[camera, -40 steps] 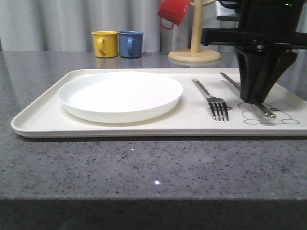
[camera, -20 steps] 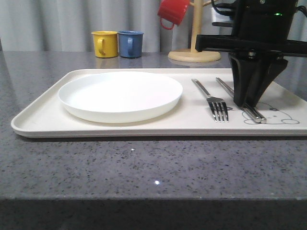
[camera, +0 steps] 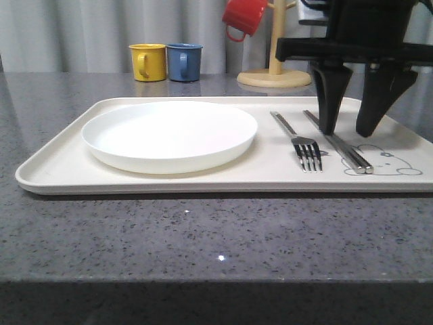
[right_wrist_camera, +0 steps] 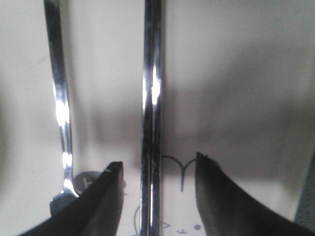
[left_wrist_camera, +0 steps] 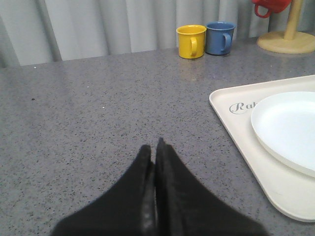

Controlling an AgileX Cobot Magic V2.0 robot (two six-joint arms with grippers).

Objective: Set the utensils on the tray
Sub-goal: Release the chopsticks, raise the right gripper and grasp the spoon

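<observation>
You're looking at the tray [camera: 61,169] sitting on the grey tabletop [camera: 203,237], carrying three things. The white plate [camera: 169,134] is lying on its left half. The fork [camera: 299,140] is lying to the right of the plate, tines toward the camera. The chopsticks [camera: 342,145] are lying side by side just right of the fork, near ends resting on the rabbit drawing [camera: 385,162].

The right pincer [camera: 352,128] is hanging over the chopsticks with its fingers spread wide, gripping nothing, one finger on each side of the pair.

The right wrist view is giving you the close-up: chopsticks [right_wrist_camera: 151,113] touching each other and running between the two fingertips [right_wrist_camera: 106,196], fork handle [right_wrist_camera: 60,98] off to the side.

The left wrist view is showing the left pincer [left_wrist_camera: 156,147] pressed closed, holding nothing, over bare tabletop beside the tray's "Ra" script corner [left_wrist_camera: 236,107].

Yellow mug [camera: 149,61] and blue mug [camera: 184,61] are standing behind the tray; a red mug [camera: 243,17] is hanging on the wooden mug tree [camera: 274,74].
</observation>
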